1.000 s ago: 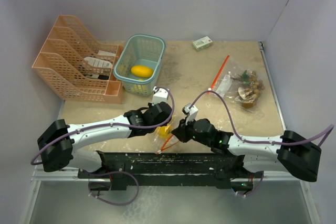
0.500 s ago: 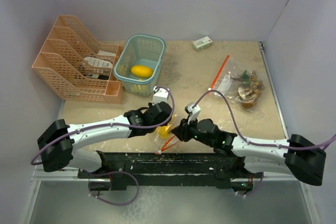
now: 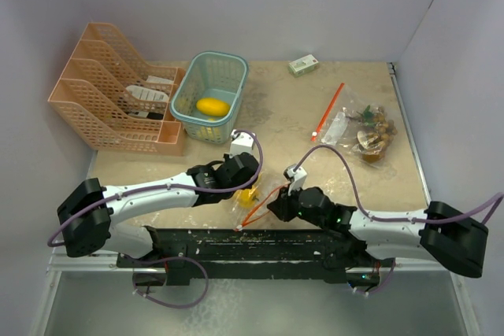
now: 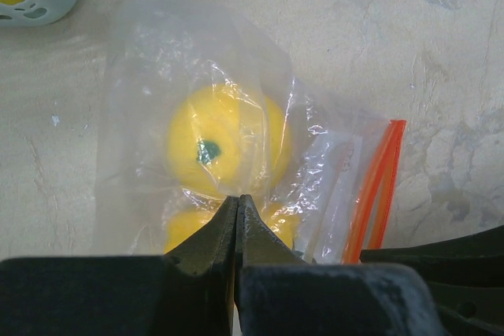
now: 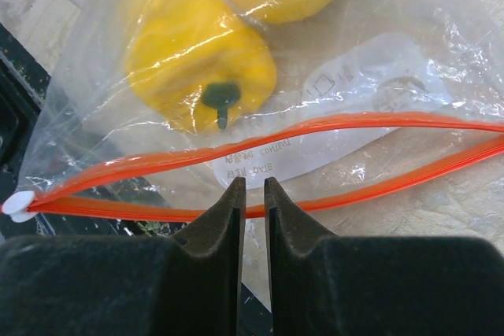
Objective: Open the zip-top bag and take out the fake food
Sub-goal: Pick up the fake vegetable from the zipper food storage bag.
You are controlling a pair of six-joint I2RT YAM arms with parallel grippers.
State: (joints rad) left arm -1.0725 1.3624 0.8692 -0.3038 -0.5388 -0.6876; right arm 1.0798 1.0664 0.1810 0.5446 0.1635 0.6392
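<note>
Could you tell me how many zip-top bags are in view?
2: the near bag, at the front edge, holds yellow fruits; the far bag lies at right.

Label (image 5: pixel 331 108) on bag (image 5: pixel 409 5): txt illegible.

zip-top bag (image 4: pixel 142 45): thin clear plastic film; I see it crinkled, with glossy glints along the folds.
zip strip (image 5: pixel 370 120): smooth orange plastic, slight shine.
slider (image 5: pixel 16 204): smooth white plastic.
label (image 5: pixel 354 76): white, matt, printed; I can't tell paper from film.
yellow fruits (image 4: pixel 224 143): moulded plastic, smooth; the gloss I read is partly the film's. The dark green stem stub looks duller.
left gripper (image 4: pixel 237 204): matt black plastic, fine grain.
right gripper (image 5: pixel 253 190): same matt black to my eye.
tabletop (image 3: pixel 283 108): beige, matt, mottled, rough-looking.
basket (image 3: pixel 219 55): teal plastic, soft sheen.
file rack (image 3: pixel 94 116): peach plastic lattice, matt.
</note>
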